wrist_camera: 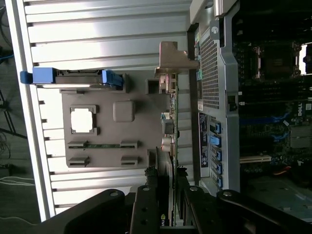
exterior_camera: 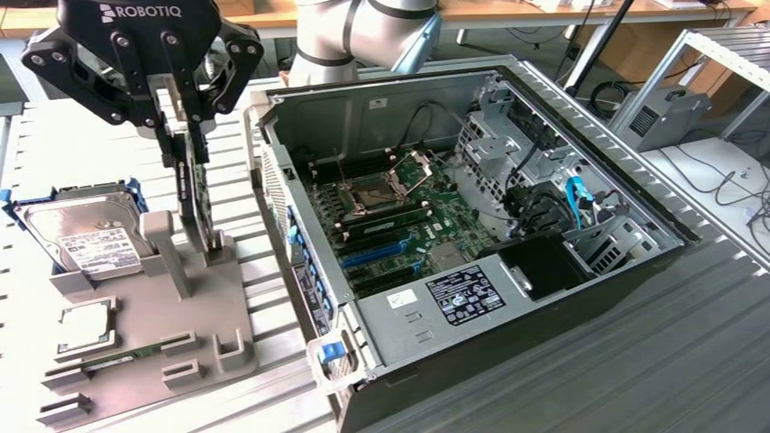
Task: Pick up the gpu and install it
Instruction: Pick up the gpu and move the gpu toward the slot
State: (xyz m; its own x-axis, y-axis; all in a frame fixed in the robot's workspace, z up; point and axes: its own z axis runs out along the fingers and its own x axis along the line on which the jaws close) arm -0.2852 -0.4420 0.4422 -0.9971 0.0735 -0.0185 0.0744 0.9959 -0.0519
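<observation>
The gpu [exterior_camera: 202,203] stands on edge, a thin dark card. Its lower end is down at the posts of the grey holder [exterior_camera: 180,311] at the exterior view's left. My gripper [exterior_camera: 193,149] comes down from above and is shut on the card's upper part, one finger on each face. In the wrist view the gpu [wrist_camera: 174,122] shows edge-on, with its green board edge and its metal bracket [wrist_camera: 173,61] at the far end. The gripper [wrist_camera: 169,179] clamps it there. Whether the card has left the holder I cannot tell.
The open computer case [exterior_camera: 655,212] lies at the exterior view's right, with the motherboard's blue slots [exterior_camera: 379,254] bare. On the holder are a hard drive [exterior_camera: 85,239] in a blue carrier, a processor [exterior_camera: 87,325] and a memory stick [exterior_camera: 121,354]. Cables and equipment stand at the far right.
</observation>
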